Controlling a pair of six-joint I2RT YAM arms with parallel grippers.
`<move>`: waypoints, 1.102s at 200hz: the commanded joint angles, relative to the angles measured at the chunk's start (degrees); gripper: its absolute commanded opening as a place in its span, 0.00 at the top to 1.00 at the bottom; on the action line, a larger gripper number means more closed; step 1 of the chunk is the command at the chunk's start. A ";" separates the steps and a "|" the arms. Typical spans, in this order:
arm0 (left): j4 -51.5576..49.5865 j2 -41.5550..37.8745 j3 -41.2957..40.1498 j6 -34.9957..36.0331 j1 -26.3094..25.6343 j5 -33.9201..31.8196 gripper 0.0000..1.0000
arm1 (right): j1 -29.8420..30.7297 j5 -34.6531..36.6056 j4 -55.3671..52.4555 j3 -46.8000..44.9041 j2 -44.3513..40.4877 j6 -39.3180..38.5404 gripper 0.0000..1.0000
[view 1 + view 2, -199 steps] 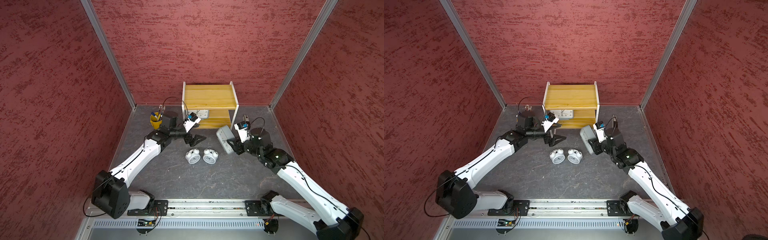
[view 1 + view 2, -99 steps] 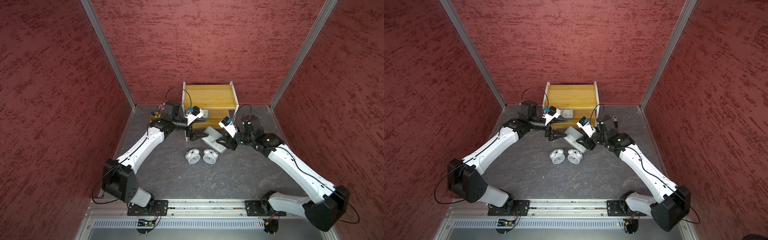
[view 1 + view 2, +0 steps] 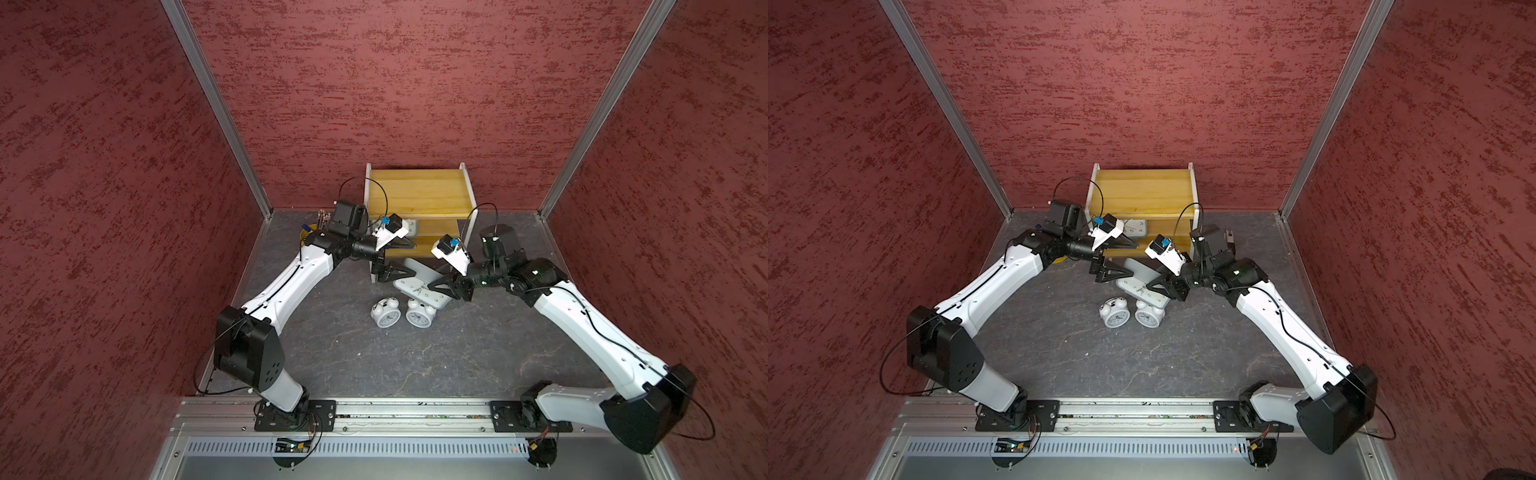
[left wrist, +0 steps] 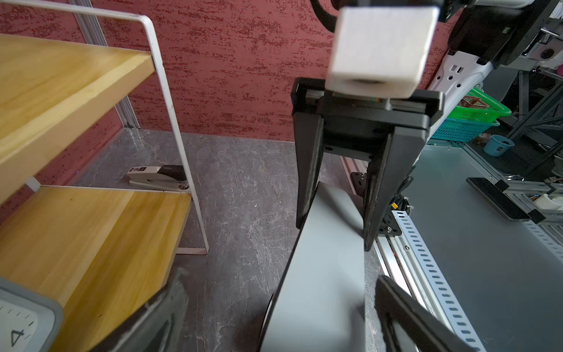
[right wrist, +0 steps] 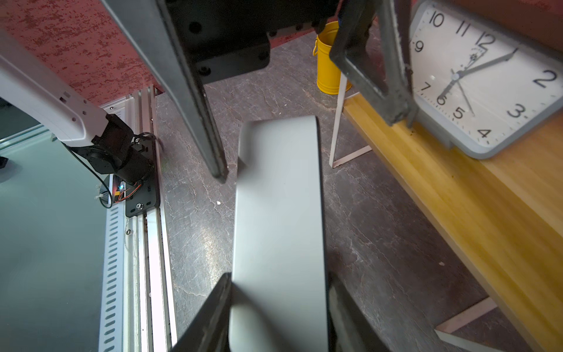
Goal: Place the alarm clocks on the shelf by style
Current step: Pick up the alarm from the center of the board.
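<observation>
A grey rectangular alarm clock (image 3: 419, 284) (image 3: 1140, 291) hangs tilted, dial up, in front of the shelf (image 3: 417, 195) (image 3: 1142, 191). My right gripper (image 3: 440, 280) (image 5: 279, 277) is shut on one end of it. My left gripper (image 3: 411, 258) (image 4: 280, 277) stands open, its fingers straddling the clock's other end (image 4: 320, 289) with a gap on one side. A second grey clock (image 3: 409, 227) (image 5: 487, 79) stands on the shelf's lower board. Two white twin-bell clocks (image 3: 385, 318) (image 3: 420, 316) lie side by side on the floor just in front of the held clock.
A yellow pen bucket (image 3: 307, 237) (image 5: 327, 61) stands left of the shelf, behind my left arm. A stapler (image 4: 158, 178) (image 3: 1229, 237) lies by the shelf's right leg. Red walls close in the back and both sides.
My right arm swung the grey clock left, from beside the shelf to in front of it. My left gripper stayed nearly in place and now straddles the clock's free end.
</observation>
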 commanded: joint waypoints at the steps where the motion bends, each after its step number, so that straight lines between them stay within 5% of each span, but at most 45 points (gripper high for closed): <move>1: -4.73 1.10 1.54 4.11 -0.47 0.75 0.05 | -0.08 -2.51 0.66 2.68 -0.02 -1.39 0.74; 157: -13.92 3.87 3.10 9.71 -0.65 0.90 0.22 | -0.08 -2.11 0.56 2.90 0.48 -1.54 0.73; 193: -13.75 3.65 3.41 9.49 -0.56 1.04 0.62 | -0.08 -0.87 1.01 2.55 0.61 -1.16 0.72; 220: -12.09 2.27 2.64 8.87 -0.31 1.51 0.75 | -0.14 1.75 4.63 0.49 -0.05 0.94 0.68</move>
